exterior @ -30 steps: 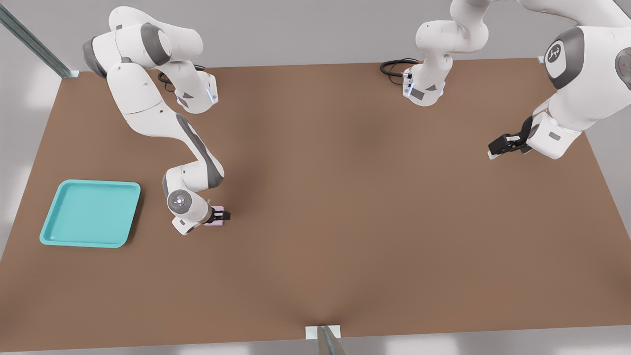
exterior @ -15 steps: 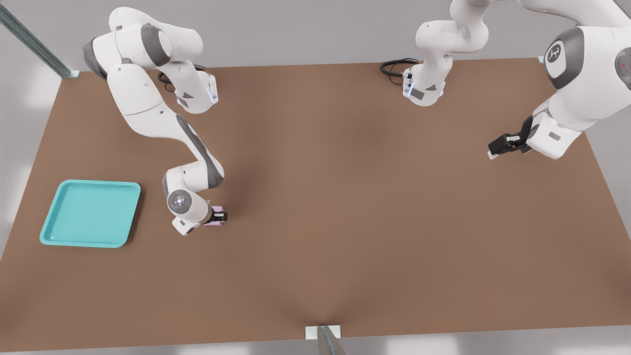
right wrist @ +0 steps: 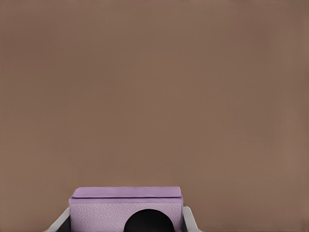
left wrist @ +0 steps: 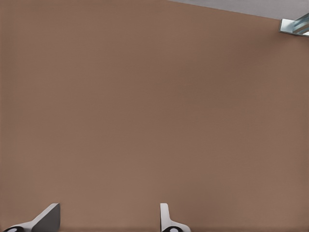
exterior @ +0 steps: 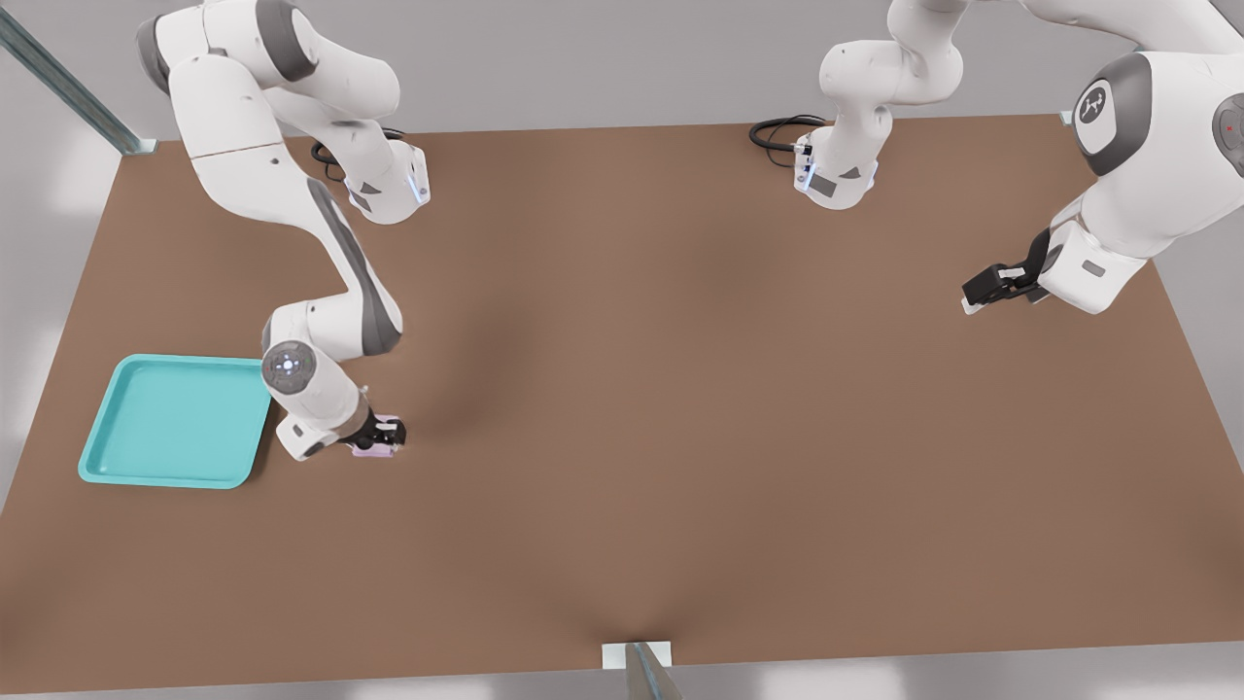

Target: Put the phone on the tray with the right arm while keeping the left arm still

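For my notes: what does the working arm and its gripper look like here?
The right arm is white and jointed, with grey bands and a round grey joint cap lit at its centre. A black cable loops by its base. Its gripper, to the front view's right of the tray, is small and black; the right wrist view shows pale grey fingers.

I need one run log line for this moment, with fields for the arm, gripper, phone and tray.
arm: right | gripper: shut on phone, beside tray on the front view's right | phone: held, not over tray | tray: nothing on it
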